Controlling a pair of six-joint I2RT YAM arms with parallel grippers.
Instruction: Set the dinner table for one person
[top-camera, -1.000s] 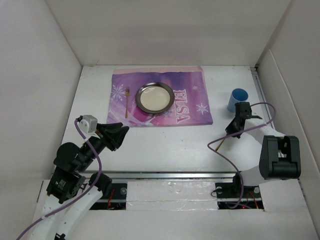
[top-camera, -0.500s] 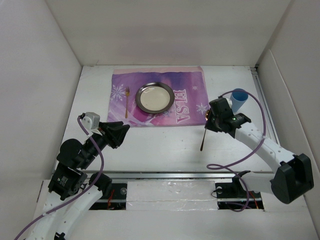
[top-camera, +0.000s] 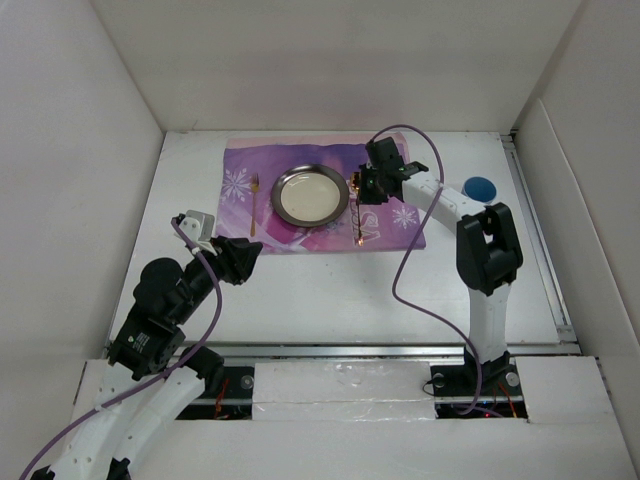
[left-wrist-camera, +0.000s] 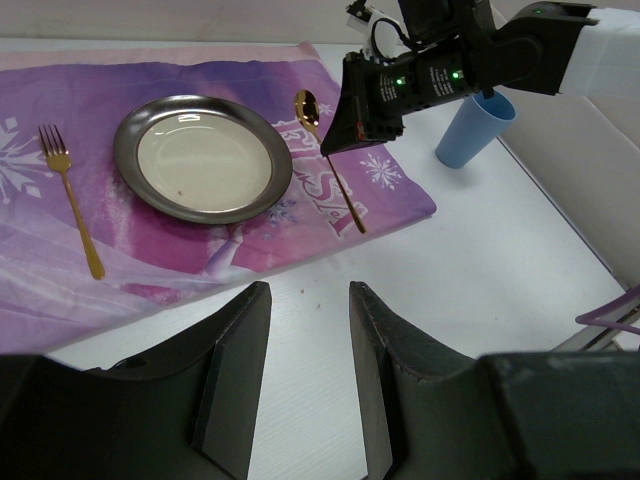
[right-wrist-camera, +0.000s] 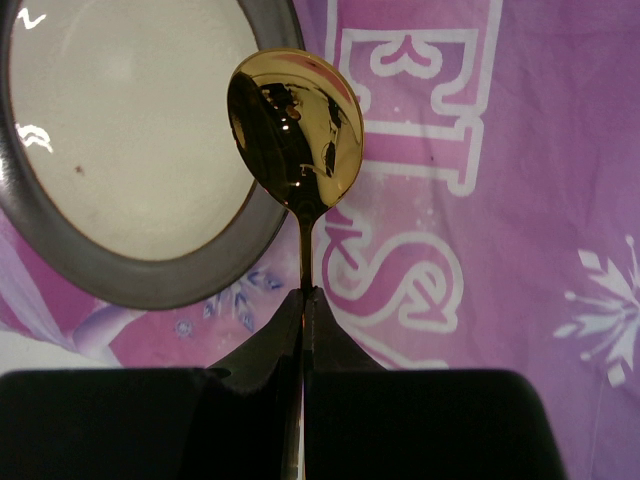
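Observation:
A purple ELSA mat (top-camera: 250, 160) lies at the back of the white dinner table (top-camera: 340, 300). On the mat are a metal plate (top-camera: 310, 194) and a gold fork (top-camera: 254, 205) to its left. My right gripper (top-camera: 362, 190) is shut on a gold spoon (top-camera: 360, 225), held just right of the plate over the mat. The right wrist view shows the spoon's bowl (right-wrist-camera: 296, 120) beyond the closed gripper (right-wrist-camera: 305, 295), beside the plate's rim (right-wrist-camera: 150, 285). My left gripper (left-wrist-camera: 308, 290) is open and empty over bare table, in front of the mat.
A blue cup (top-camera: 480, 188) stands on the table right of the mat; it also shows in the left wrist view (left-wrist-camera: 470, 130). White walls enclose the table on the left, back and right. The right arm's purple cable (top-camera: 400, 270) hangs over the table's middle right.
My right arm has swung from near the blue cup leftward and away, carrying the spoon to beside the plate over the mat. The left arm has shifted only slightly.

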